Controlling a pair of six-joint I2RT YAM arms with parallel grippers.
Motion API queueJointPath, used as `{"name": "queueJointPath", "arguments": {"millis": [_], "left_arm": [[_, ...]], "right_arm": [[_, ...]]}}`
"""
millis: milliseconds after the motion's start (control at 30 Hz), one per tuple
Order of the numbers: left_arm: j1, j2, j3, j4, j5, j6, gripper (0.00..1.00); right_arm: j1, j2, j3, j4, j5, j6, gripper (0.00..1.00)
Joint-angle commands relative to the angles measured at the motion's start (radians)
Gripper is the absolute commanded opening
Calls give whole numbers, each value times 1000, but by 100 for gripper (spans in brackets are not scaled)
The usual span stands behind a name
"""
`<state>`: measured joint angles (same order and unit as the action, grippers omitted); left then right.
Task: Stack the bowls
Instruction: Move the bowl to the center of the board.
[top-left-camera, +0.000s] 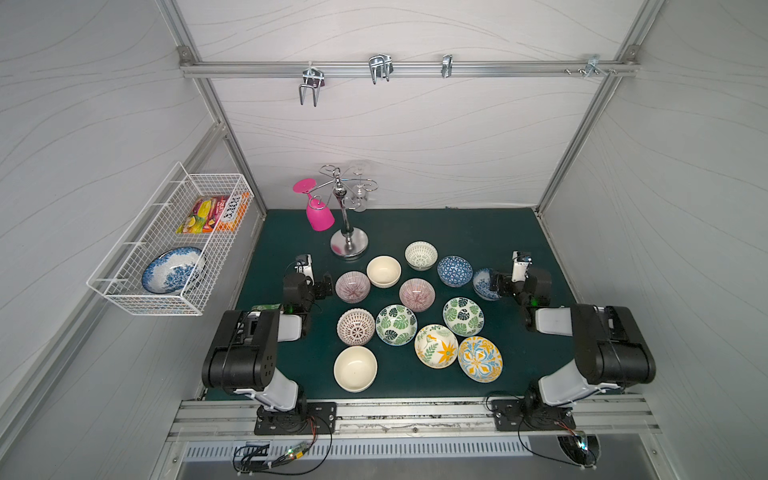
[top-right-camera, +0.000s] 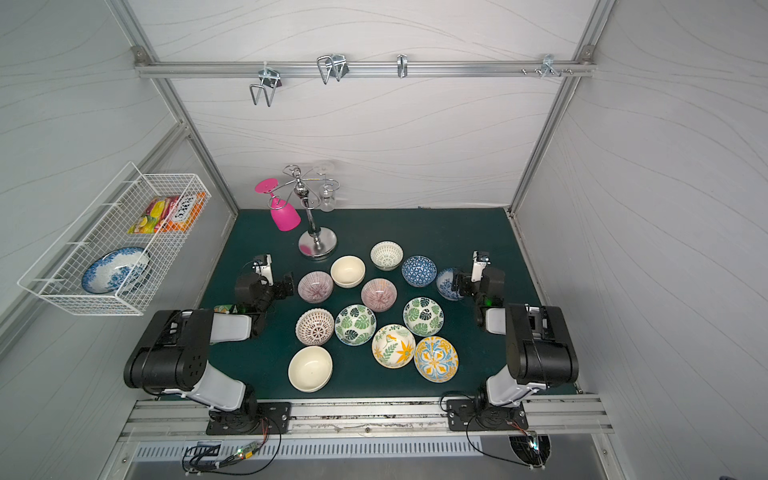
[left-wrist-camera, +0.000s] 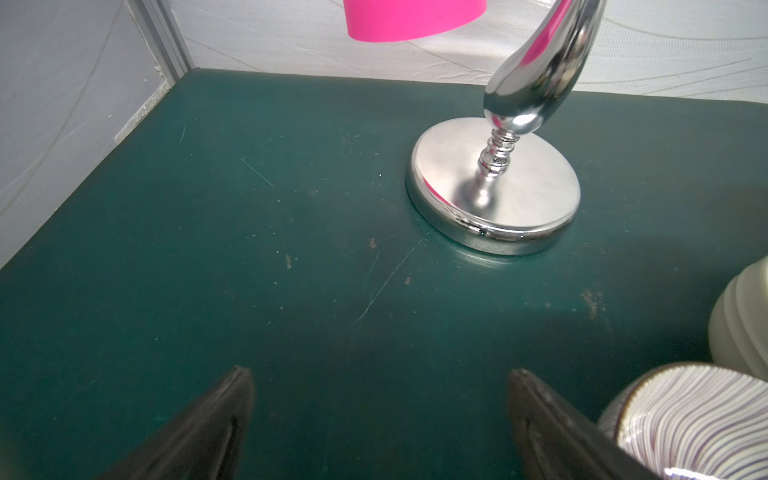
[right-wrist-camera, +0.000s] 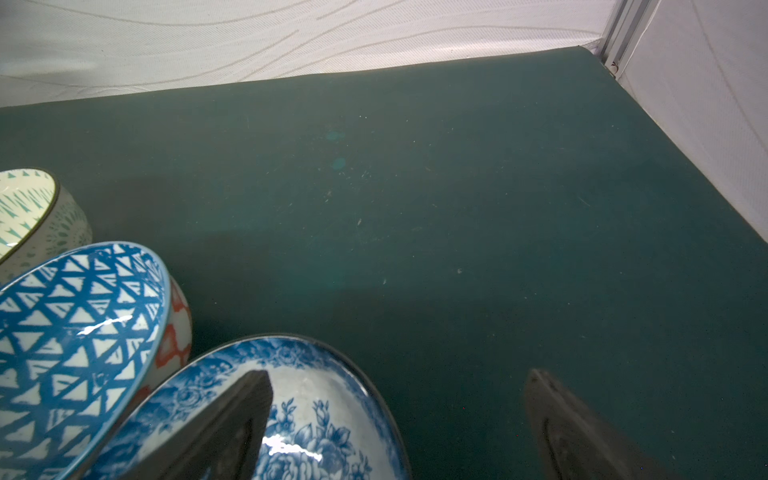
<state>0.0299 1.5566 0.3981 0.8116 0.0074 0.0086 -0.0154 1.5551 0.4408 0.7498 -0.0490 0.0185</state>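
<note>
In both top views my left gripper (top-left-camera: 325, 286) hangs with its jaws spread just beside the pink-striped bowl (top-left-camera: 352, 286), at the left edge of the cluster on the green mat (top-left-camera: 478, 232). My right gripper (top-left-camera: 493, 285) stands released over the blue floral bowl (top-left-camera: 481, 279) at the cluster's right edge, hiding part of it. The other bowls (top-right-camera: 355, 324) sit singly on the mat between my two arms (the blue dish (top-left-camera: 172, 270) lies apart in the wire basket (top-left-camera: 124, 291) on the wall). From my left wrist, only bare mat shows between the parted jaws. The pink-striped bowl (left-wrist-camera: 685, 424) lies just outside one finger, with a cream bowl (left-wrist-camera: 739, 316) past it and the chrome rack (left-wrist-camera: 494, 187) ahead. From my right wrist, one finger (right-wrist-camera: 232, 424) hangs over the blue floral bowl's inside and the other over bare mat, so its rim runs between my jaws. I cannot tell whether that finger touches the glaze. The blue triangle bowl (right-wrist-camera: 75, 324) sits just beside it, with a lattice bowl (right-wrist-camera: 29, 208) behind.
</note>
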Motion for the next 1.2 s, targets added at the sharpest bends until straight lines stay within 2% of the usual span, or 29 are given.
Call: {"name": "queueJointPath", "arguments": {"millis": [0, 467, 667, 1167], "left_arm": [[-3, -3, 23, 31, -14, 9, 100], [6, -9, 21, 23, -6, 3, 100], [-10, -16, -21, 97, -9, 20, 100], [-10, -8, 10, 49, -24, 17, 100]], "right_arm": [[-5, 5, 16, 0, -8, 2, 99], [-3, 3, 14, 0, -4, 0, 99], [-1, 3, 15, 2, -3, -1, 99], [-1, 4, 15, 1, -5, 0, 99]]}}
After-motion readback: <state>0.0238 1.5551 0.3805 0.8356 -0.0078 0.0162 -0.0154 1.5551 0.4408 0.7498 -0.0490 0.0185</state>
